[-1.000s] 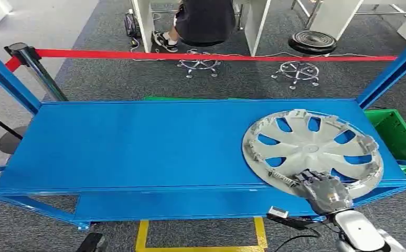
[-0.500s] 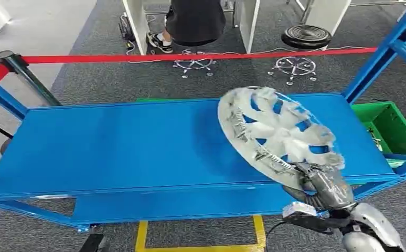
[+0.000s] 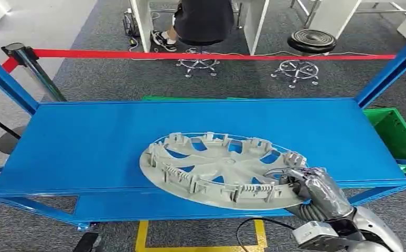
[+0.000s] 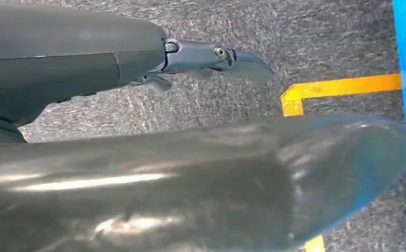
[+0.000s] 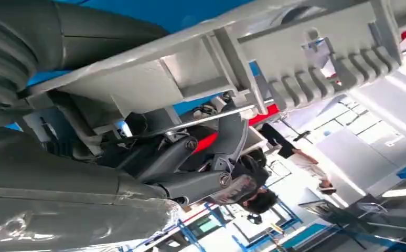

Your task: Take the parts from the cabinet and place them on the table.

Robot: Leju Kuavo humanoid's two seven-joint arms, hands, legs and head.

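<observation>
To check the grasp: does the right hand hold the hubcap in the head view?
Yes, the right hand grips the near rim of the hubcap above the blue shelf.

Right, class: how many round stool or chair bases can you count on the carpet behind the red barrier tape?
2. One chrome base sits under the seated person; the other is to the right, below a black round stool seat. Others may be hidden beyond the frame.

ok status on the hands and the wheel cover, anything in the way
Right hand grips the wheel cover at its rim. Cover tilted over the blue shelf's front edge. Left hand holds nothing, fingers apart. Nothing else on the shelf.
</observation>
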